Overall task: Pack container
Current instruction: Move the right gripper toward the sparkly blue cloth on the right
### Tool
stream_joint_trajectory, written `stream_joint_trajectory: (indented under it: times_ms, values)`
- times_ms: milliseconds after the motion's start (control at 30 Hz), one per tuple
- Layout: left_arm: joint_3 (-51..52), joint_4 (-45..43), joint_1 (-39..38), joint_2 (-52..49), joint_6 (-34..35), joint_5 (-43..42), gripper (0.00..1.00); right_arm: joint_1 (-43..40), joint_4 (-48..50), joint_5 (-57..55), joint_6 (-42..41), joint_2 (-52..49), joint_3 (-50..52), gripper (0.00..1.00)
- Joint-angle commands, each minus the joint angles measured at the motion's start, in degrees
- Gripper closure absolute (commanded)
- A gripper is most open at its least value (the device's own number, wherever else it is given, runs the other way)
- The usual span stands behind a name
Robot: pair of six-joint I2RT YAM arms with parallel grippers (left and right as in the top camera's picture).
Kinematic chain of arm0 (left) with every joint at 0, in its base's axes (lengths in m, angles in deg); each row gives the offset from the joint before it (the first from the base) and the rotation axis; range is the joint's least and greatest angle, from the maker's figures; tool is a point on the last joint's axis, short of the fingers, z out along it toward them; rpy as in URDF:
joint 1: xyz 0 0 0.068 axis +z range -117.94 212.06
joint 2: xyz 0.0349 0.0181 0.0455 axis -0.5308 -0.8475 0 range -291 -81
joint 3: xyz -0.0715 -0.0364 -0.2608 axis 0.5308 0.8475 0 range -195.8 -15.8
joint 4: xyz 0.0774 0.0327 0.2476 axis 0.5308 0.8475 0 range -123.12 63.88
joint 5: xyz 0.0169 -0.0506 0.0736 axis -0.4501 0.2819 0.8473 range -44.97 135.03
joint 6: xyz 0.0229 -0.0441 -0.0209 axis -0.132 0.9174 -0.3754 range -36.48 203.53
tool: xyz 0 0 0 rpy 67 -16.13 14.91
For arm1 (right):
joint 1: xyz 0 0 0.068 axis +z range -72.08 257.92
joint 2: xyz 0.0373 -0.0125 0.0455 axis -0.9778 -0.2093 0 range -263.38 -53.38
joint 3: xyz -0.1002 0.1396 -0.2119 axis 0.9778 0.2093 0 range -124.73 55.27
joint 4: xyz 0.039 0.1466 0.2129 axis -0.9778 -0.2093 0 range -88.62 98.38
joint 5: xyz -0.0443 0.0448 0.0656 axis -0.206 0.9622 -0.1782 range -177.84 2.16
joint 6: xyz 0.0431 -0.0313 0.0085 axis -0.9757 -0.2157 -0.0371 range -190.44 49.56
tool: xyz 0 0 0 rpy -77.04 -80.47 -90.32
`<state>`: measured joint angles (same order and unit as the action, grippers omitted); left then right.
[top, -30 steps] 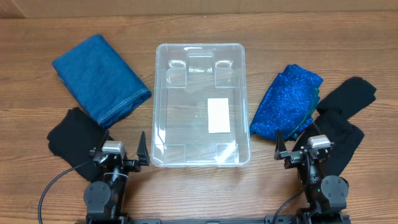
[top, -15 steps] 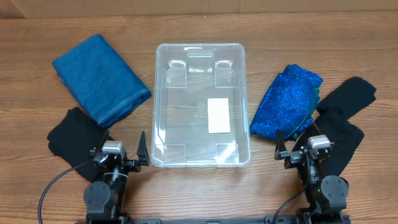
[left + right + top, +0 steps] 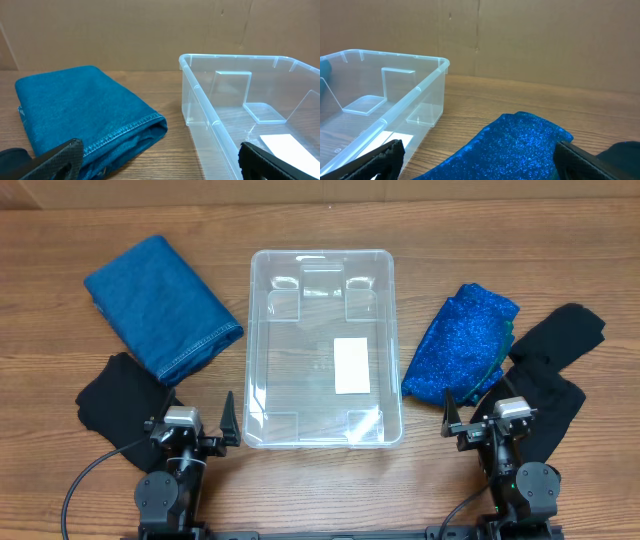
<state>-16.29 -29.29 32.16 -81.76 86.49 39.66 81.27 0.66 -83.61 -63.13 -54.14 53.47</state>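
Overhead, container [image 3: 300,385]: clear bin at the middle of the table [image 3: 320,490]; it holds only the white label [image 3: 351,366] on its floor
Overhead, denim cloth [image 3: 162,305]: folded; left of the container, near its far-left corner, apart from it
Overhead, black cloth [image 3: 118,398]: left of the container toward its near end; the denim lies over its edge
Overhead, sparkly blue cloth [image 3: 460,345]: just beside the container's right wall, contact unclear; a second black cloth [image 3: 555,370] lies farther right of the container
Overhead, left gripper [image 3: 190,420]: off the container's near-left corner; right gripper [image 3: 490,422]: off its near-right corner
Left wrist, left gripper's fingers [image 3: 55,160]: spread wide, gripping nothing; container's left wall ahead to the right, denim to the left of the container
Right wrist, right gripper's fingers [image 3: 380,157]: spread wide, gripping nothing; container's right wall ahead to the left, sparkly cloth to the right of the container
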Motion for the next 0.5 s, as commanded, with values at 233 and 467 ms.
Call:
stream_joint_trajectory:
  times_ms: [233,467]
  values:
    - [-7.45,4.94,-0.13,0.15,10.34,0.26,0.0,-0.22,-0.17,-4.11,-16.59,-1.44,-4.57,0.0]
    - [-32.04,21.64,-0.11,-13.86,7.23,4.94,0.0,-0.22,-11.41,-9.33,-17.84,-21.4,-26.1,0.0]
